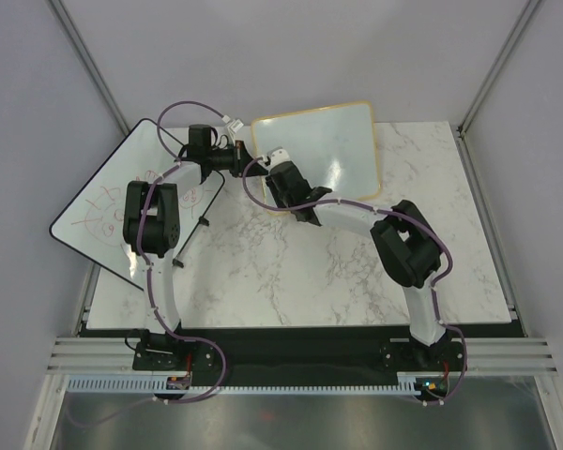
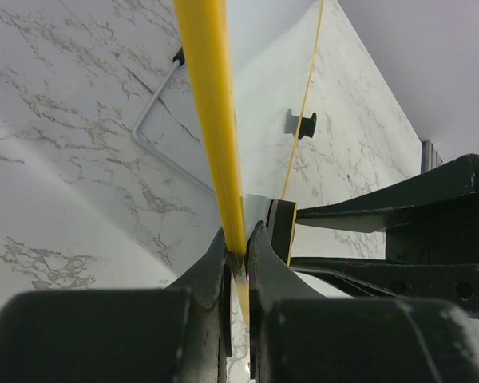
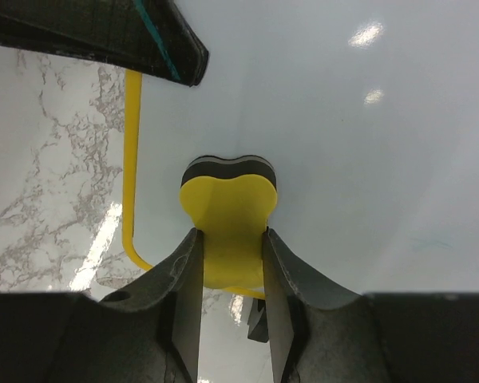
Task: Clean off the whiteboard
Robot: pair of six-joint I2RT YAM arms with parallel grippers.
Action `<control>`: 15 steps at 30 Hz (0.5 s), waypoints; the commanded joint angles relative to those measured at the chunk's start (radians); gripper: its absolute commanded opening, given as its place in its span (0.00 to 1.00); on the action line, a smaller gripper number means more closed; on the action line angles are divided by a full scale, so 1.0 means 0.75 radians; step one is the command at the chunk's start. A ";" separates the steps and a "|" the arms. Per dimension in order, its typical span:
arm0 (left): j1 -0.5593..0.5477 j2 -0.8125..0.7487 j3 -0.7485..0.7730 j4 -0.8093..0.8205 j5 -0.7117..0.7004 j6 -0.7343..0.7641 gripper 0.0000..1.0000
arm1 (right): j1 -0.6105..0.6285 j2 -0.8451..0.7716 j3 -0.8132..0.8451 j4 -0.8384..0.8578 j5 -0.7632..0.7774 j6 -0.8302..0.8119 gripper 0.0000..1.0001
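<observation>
The whiteboard [image 1: 333,141], tan-framed with rounded corners, stands tilted at the back of the table. My left gripper [image 1: 245,156] is shut on its left frame edge. In the left wrist view that yellow-looking frame edge [image 2: 214,120] runs straight down between the closed jaws of the left gripper [image 2: 241,255]. My right gripper [image 1: 275,162] is over the board's lower left area, shut on a yellow eraser [image 3: 227,199] with a black felt face. The eraser rests against the white surface [image 3: 351,120] near the board's corner [image 3: 132,159]. One black foot [image 2: 302,124] shows behind the board.
A larger black-edged whiteboard with red scribbles [image 1: 113,202] leans off the table's left side. A bent wire stand [image 2: 156,136] lies on the marble tabletop [image 1: 291,272]. The right arm's black fingers [image 2: 383,214] sit close beside my left gripper.
</observation>
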 commanded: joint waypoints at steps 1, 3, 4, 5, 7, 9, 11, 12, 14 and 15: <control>-0.032 -0.070 -0.018 -0.078 -0.078 0.171 0.02 | -0.118 0.008 -0.032 0.048 0.105 0.067 0.00; -0.030 -0.075 -0.018 -0.092 -0.082 0.189 0.02 | -0.204 -0.037 -0.092 0.048 0.172 0.092 0.00; -0.032 -0.079 -0.018 -0.096 -0.086 0.195 0.02 | -0.233 -0.051 -0.110 0.046 0.209 0.100 0.00; -0.034 -0.081 -0.018 -0.100 -0.086 0.199 0.02 | -0.302 -0.069 -0.141 0.046 0.250 0.108 0.00; -0.034 -0.083 -0.018 -0.108 -0.092 0.208 0.02 | -0.366 -0.078 -0.161 0.040 0.277 0.133 0.00; -0.034 -0.085 -0.014 -0.113 -0.092 0.218 0.02 | -0.409 -0.078 -0.172 0.042 0.291 0.125 0.00; -0.036 -0.085 -0.008 -0.125 -0.096 0.226 0.02 | -0.383 -0.055 -0.147 0.046 0.263 0.041 0.00; -0.036 -0.085 -0.008 -0.125 -0.098 0.228 0.02 | -0.364 -0.047 -0.135 0.044 0.262 0.041 0.00; -0.038 -0.085 -0.004 -0.135 -0.098 0.236 0.02 | -0.287 -0.025 -0.096 0.054 0.240 -0.051 0.00; -0.038 -0.085 -0.002 -0.137 -0.098 0.236 0.02 | -0.258 -0.022 -0.090 0.061 0.169 -0.074 0.00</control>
